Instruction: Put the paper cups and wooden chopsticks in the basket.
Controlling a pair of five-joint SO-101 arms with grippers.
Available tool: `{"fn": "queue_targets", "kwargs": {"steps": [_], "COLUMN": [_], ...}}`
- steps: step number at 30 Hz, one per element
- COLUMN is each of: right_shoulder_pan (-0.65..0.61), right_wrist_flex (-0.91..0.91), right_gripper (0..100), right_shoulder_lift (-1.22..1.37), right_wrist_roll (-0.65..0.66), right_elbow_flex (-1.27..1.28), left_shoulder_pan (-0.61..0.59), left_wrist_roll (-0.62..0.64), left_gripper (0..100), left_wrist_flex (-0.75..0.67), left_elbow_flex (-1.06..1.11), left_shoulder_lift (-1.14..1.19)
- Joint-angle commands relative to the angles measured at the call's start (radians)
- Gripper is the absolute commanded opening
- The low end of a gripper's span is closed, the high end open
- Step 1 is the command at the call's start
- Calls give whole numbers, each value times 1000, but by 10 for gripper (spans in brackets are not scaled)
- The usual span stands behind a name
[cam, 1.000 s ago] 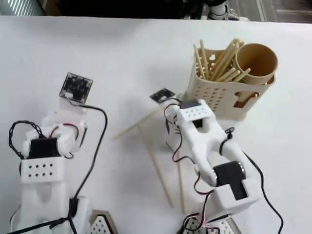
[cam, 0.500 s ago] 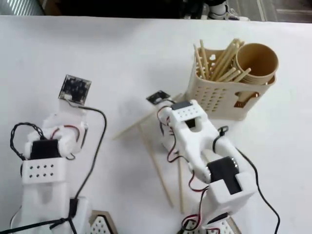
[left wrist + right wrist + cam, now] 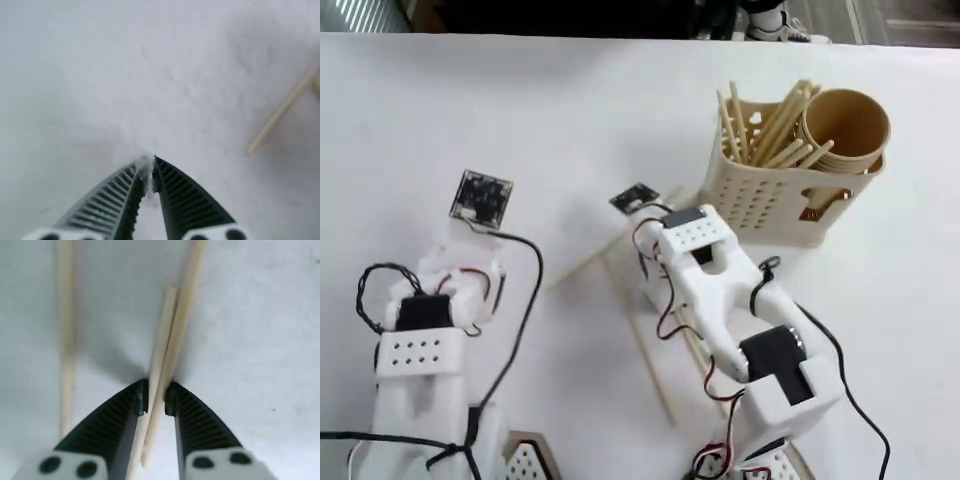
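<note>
**White table (image 3: 520, 100), chopsticks pinched**

Near left, your left end effector (image 3: 149, 170) sits closed on nothing. Your right end effector (image 3: 156, 392) has slid left and now clamps two chopsticks (image 3: 167, 340). Next comes the lift to the basket (image 3: 770, 205), far right, where the paper cups (image 3: 845, 125) already sit.

No writing, label, number or sign is legible anywhere: not on the basket (image 3: 760, 205), the paper cups (image 3: 845, 125), the wooden chopsticks (image 3: 638, 335) or the white counter (image 3: 570, 100).
</note>
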Motion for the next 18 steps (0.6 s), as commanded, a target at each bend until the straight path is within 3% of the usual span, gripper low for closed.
{"fn": "queue_targets", "kwargs": {"steps": [1, 18], "right_shoulder_pan": [-67, -41], "right_wrist_flex": [45, 292], "right_gripper": [17, 17], "right_shoulder_lift": [-88, -750], "right_wrist_roll": [0, 2], "right_elbow_flex": [-9, -40], "left_shoulder_pan": [-7, -7], "left_wrist_roll": [5, 3], "left_gripper": [42, 42], "left_wrist_flex": [-38, -43], "left_elbow_flex": [12, 25], "left_shoulder_lift": [-22, -22]}}
